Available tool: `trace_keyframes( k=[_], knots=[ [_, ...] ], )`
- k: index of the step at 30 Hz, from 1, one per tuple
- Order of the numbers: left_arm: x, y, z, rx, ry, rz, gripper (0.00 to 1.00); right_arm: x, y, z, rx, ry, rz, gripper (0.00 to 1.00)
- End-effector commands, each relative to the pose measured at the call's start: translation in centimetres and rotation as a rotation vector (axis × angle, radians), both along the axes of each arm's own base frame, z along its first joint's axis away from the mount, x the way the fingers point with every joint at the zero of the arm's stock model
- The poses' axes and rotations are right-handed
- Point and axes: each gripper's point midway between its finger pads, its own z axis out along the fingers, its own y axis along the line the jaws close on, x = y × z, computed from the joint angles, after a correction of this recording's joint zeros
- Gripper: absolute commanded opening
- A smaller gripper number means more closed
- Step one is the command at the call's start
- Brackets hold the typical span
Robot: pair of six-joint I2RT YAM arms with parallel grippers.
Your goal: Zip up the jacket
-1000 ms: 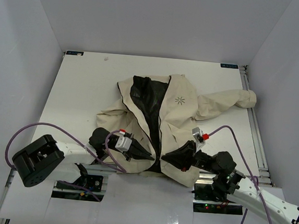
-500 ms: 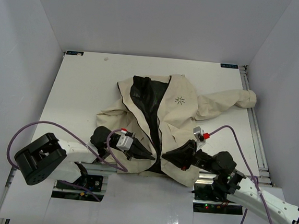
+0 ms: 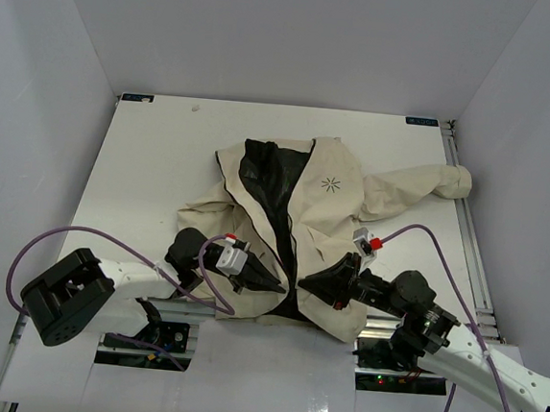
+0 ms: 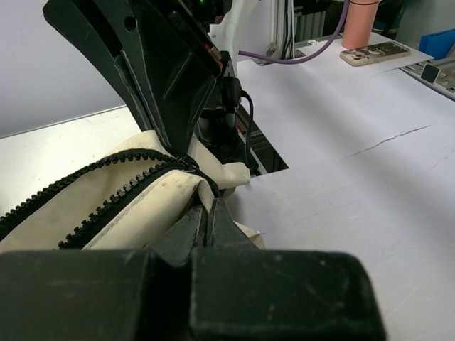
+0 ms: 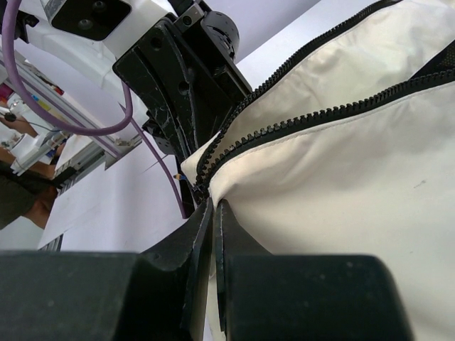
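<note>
Jacket point(image 3: 325, 210) lies at table point(image 3: 144, 156) centre, front open, black lining point(image 3: 263, 181) exposed, one sleeve point(image 3: 421, 190) extended far right; left gripper point(image 3: 273, 286) clamped on the jacket's near edge left of the zipper point(image 3: 293, 232); right gripper point(image 3: 308, 286) clamped on the fabric just right of it; tips face each other, close together.

Plain pale-grey walls point(image 3: 290, 34) box in a white table point(image 3: 144, 166) on three sides under even, soft light. A metal rail point(image 3: 471, 247) runs along the table edge out past the right gripper point(image 3: 303, 285). A faint smudge point(image 3: 196, 108) marks the tabletop far beyond the left gripper point(image 3: 281, 289).
</note>
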Motion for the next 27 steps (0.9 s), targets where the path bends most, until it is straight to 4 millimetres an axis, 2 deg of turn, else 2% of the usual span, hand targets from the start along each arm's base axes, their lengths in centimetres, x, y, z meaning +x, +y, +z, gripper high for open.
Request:
trace_keyframes(
  k=[1, 3, 8, 16, 27],
  knots=[
    [-1.9, 0.8, -0.9, 0.054, 0.009, -0.115, 0.0, 1.6, -0.7, 5.6, 0.11, -0.111, -0.098, 0.08],
    [-1.9, 0.8, -1.1, 0.065, 0.024, -0.122, 0.0, 1.6, -0.6, 6.1, 0.099, -0.125, -0.093, 0.08],
    [-2.3, 0.8, -1.8, 0.096, 0.069, -0.146, 0.0, 1.6, 0.0, 5.8, 0.052, -0.132, -0.071, 0.08],
    [-2.4, 0.8, -2.9, 0.147, 0.108, -0.175, 0.0, 3.1, -0.6, 6.4, 0.051, -0.176, -0.162, 0.08],
    [-2.0, 0.6, -3.5, 0.181, 0.146, -0.145, 0.0, 4.1, -0.9, 7.0, 0.07, -0.222, -0.217, 0.08]
  ],
)
